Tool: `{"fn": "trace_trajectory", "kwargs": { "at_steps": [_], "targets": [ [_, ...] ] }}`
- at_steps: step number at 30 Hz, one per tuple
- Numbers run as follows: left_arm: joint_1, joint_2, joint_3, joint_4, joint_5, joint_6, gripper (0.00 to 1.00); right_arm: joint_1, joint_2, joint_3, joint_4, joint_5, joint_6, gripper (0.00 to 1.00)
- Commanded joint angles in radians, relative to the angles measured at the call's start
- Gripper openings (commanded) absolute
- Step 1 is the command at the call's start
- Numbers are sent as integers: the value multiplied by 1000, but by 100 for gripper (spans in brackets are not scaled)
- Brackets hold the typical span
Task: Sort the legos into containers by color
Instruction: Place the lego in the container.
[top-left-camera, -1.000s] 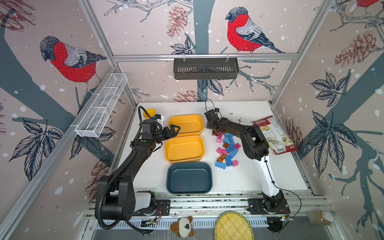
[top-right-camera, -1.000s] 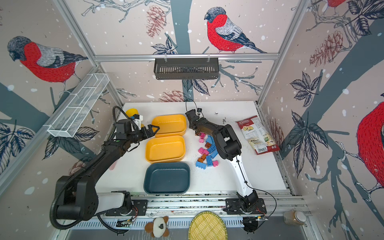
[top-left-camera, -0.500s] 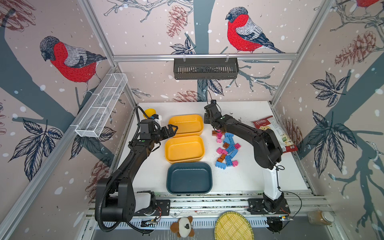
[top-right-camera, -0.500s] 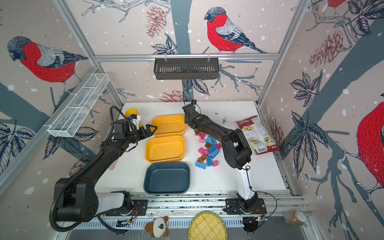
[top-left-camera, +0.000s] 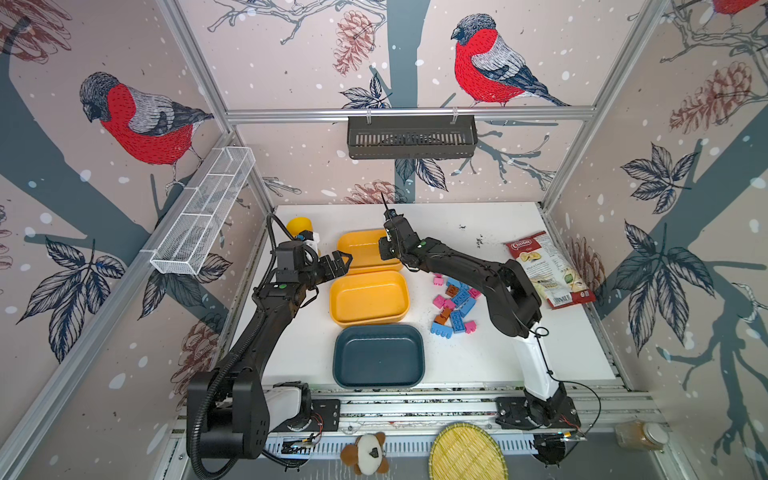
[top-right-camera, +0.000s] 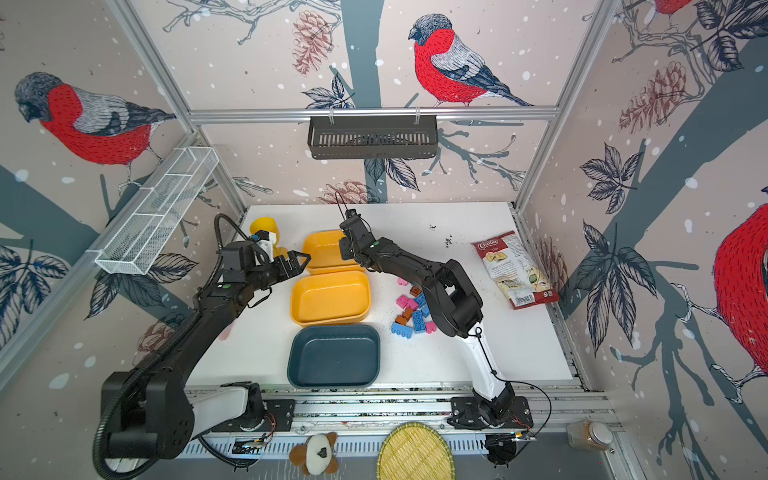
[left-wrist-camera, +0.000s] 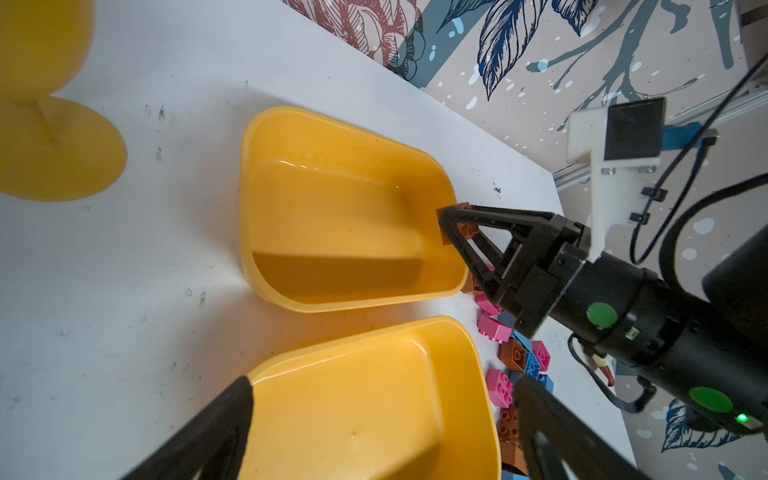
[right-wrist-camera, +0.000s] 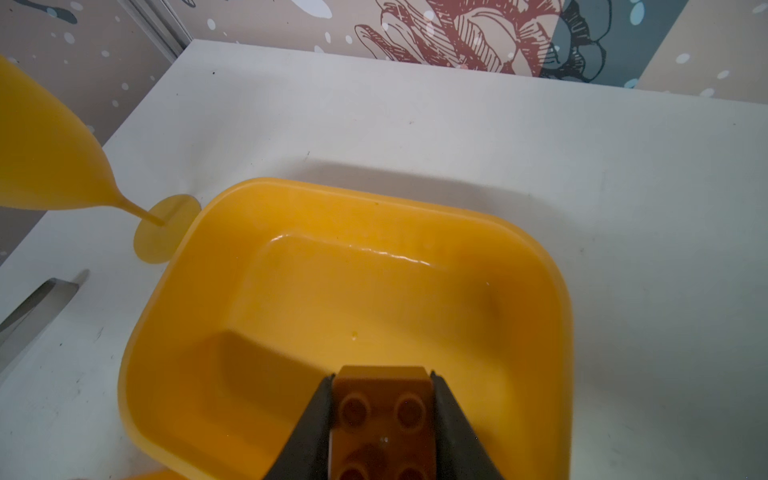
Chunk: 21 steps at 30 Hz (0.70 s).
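In both top views, the far yellow-orange tray (top-left-camera: 359, 247) sits at 12 o'clock of the middle yellow-orange tray (top-left-camera: 368, 297), and the teal tray (top-left-camera: 378, 357) sits at 6 o'clock. The brick pile (top-left-camera: 455, 305) lies at 3 o'clock. The right gripper (top-left-camera: 384, 245) hangs over the far tray's 3 o'clock rim.

Left wrist view: the left gripper (left-wrist-camera: 382, 380) is spread wide and holds nothing, above the middle tray.

Right wrist view: the right gripper is clamped on a studded brown brick (right-wrist-camera: 382, 415) above the far tray's inside. A yellow goblet (right-wrist-camera: 50, 166) stands just beside the tray.

Overhead stereo pair; wrist views — close
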<state>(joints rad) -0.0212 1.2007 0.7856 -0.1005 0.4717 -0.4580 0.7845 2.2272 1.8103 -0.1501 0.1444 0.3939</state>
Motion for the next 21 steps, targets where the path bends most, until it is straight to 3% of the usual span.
{"fn": "trace_trajectory", "kwargs": {
  "at_steps": [1,2,3,6,13,21],
  "targets": [
    [4,-13,-5,-16,-4,19,97,-2,50,73,-3,12,-21,48],
    [5,-13,-3,-19,-3,22,97,-4,65,97,-16,12,-27,61],
    [6,-15,-4,-21,-3,21,97,-6,74,113,-26,8,-32,68],
    [8,-14,-6,-21,3,24,97,-26,60,111,-48,-7,-33,82],
    [9,16,-9,11,46,8,97,-78,-125,-87,-90,18,-21,85],
    [9,51,-7,61,88,-20,97,-131,-309,-325,-180,67,91,84]
  ]
}}
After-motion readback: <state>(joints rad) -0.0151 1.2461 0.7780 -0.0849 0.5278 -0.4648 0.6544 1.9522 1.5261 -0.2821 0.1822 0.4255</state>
